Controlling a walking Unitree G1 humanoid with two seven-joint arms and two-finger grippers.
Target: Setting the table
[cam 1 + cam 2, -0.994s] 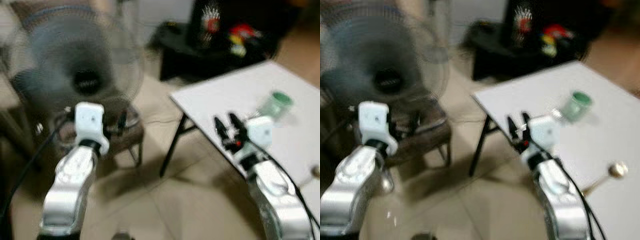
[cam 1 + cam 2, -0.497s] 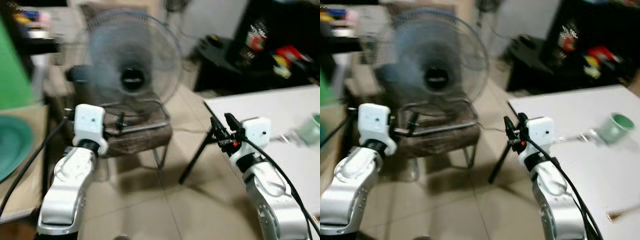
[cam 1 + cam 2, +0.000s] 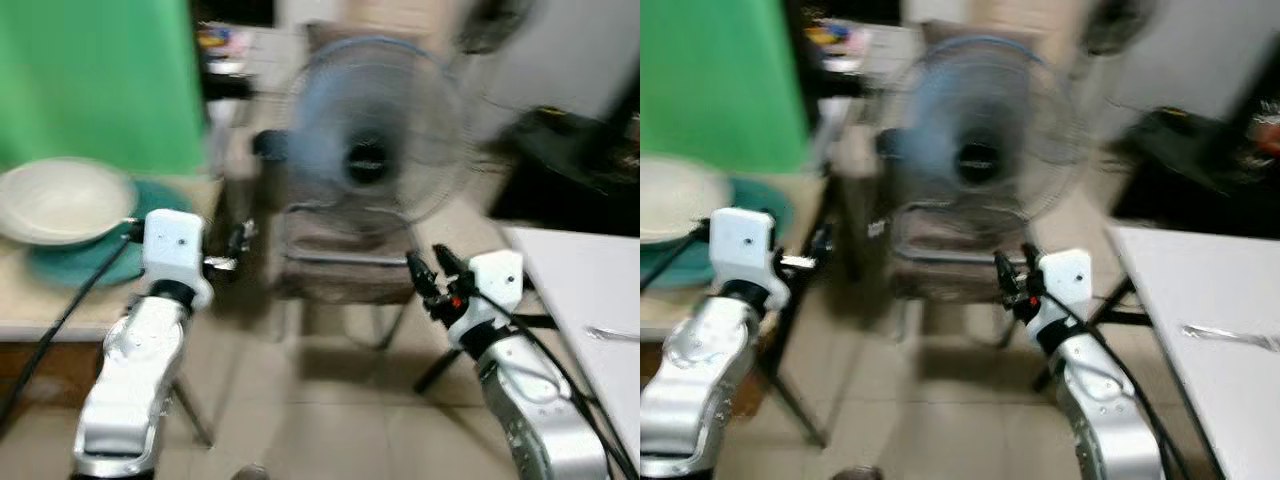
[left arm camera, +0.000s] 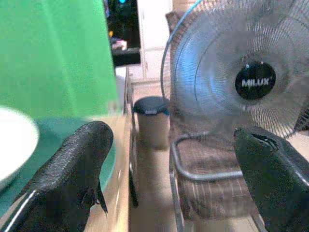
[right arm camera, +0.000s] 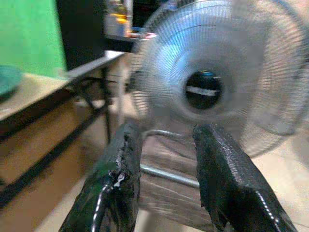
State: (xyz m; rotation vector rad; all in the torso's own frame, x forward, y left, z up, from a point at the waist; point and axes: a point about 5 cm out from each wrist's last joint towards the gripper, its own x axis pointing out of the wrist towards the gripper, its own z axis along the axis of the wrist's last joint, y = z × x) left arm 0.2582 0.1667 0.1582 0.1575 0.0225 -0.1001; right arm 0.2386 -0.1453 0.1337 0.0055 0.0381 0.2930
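Two rough black fingers wide apart | right gripper parted | round white bowl, mesh fan

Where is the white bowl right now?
In the left eye view the white bowl sits at far left on a teal plate, on the wooden table before the green backdrop, just left of the left pincer.
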